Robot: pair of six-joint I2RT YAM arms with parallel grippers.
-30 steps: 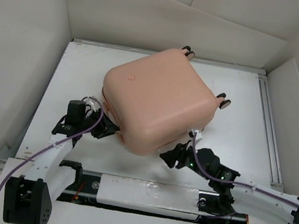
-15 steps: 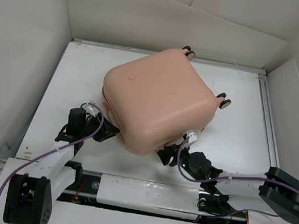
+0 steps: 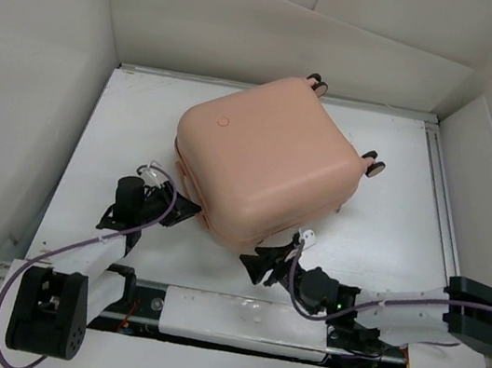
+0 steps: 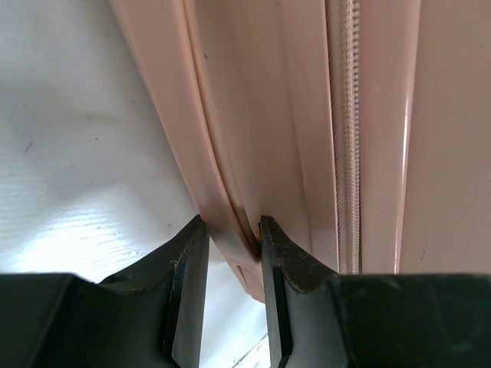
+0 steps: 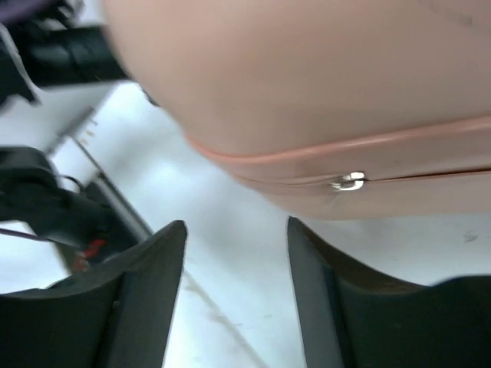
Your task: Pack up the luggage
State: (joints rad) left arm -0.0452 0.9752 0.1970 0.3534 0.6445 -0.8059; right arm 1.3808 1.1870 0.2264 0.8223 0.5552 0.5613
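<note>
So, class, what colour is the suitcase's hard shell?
The luggage has a plain peach-pink shell, shown best in the top external view.

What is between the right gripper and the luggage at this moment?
Nothing lies there. In the right wrist view, only bare white table shows between the open right gripper and the luggage.

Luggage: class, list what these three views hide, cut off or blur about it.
Top external: the closed luggage shell hides its inside and contents.
Left wrist: frame edges cut it off; only a strip with the zip by the left hand shows.
Right wrist: blurred; the small metal piece on the seam is unidentifiable.
</note>
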